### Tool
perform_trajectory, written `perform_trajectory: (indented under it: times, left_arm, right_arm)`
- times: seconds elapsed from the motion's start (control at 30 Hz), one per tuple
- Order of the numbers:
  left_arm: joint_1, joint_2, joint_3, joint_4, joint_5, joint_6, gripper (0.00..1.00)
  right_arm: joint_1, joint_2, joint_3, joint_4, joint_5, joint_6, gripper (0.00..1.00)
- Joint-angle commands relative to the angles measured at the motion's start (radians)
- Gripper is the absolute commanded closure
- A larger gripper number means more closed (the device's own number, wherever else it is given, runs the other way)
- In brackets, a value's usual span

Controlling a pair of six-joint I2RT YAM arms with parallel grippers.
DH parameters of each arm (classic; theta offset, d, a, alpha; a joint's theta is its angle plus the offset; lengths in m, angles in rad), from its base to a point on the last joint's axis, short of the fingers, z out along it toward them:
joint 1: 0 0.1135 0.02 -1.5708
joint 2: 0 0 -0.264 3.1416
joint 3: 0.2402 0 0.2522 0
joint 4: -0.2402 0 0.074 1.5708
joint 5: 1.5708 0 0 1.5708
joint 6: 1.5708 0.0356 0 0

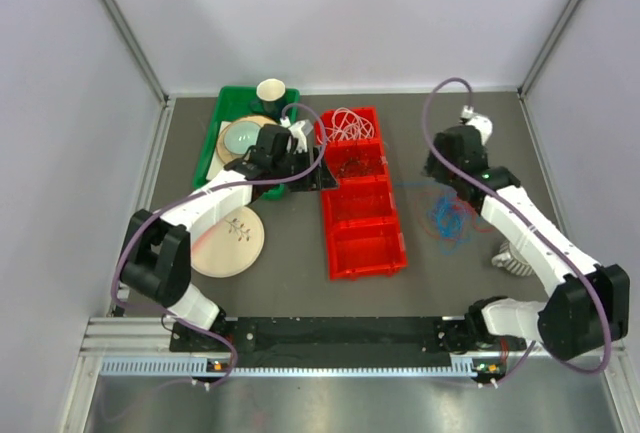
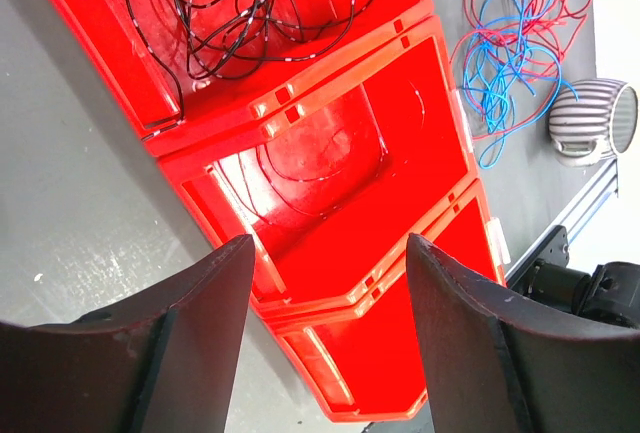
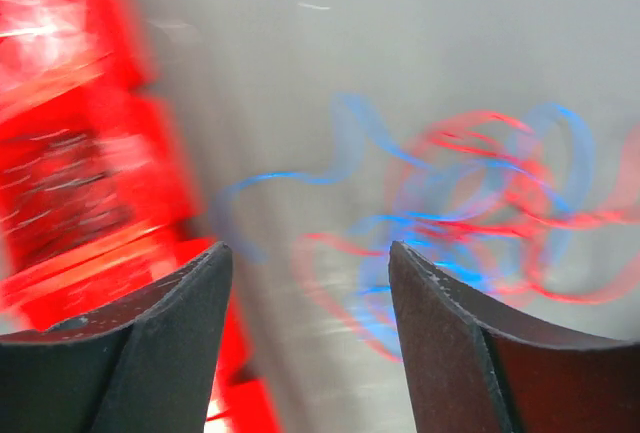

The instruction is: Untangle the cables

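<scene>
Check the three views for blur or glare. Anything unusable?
Right wrist: heavy motion blur, wires and bins smeared. Left wrist: sharp, slight glare on the bin plastic. Top: sharp, even light.

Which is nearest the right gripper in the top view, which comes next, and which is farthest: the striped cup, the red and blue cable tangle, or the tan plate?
1. Red and blue cable tangle: right beside the right gripper, just toward the near edge.
2. Striped cup: farther toward the near edge, on the right.
3. Tan plate: far over on the left side.
</scene>
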Motion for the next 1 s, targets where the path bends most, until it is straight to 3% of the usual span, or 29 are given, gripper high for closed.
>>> perform_trajectory:
  times: [0.0,0.17,0.67,0.7,0.73,0.8,0.83,0.97]
  left_arm:
    - [-0.003,-0.051,0.019,0.027,-0.004,0.007,0.33]
    - [-0.003,-0.047,0.011,0.038,0.012,0.0,0.33]
    - [-0.003,-0.039,-0.001,0.053,0.039,-0.014,0.33]
    - [-0.004,-0.041,-0.003,0.053,0.037,-0.014,0.33]
    - [-0.004,-0.041,-0.003,0.053,0.037,-0.016,0.33]
    - [-0.004,-0.051,-0.006,0.052,0.034,-0.016,0.33]
    - [-0.004,-0.054,-0.007,0.05,0.031,-0.014,0.34]
    - [-0.004,-0.064,-0.006,0.036,0.013,0.0,0.33]
  right_arm:
    - [-0.132,-0.003,-0.091,-0.003,-0.074,0.028,0.37]
    - [-0.243,0.02,-0.14,0.024,-0.05,0.045,0.41]
    - [-0.275,0.193,-0.124,0.071,0.032,-0.018,0.48]
    - [-0.278,0.204,-0.12,0.077,0.03,-0.015,0.53]
    - [-0.277,0.223,-0.117,0.078,0.027,-0.01,0.7]
    - [-0.277,0.22,-0.114,0.077,0.019,0.001,0.94]
    - [-0.277,0.203,-0.117,0.077,0.013,0.013,1.0]
    - [-0.277,-0.017,-0.115,0.071,0.002,0.018,1.0]
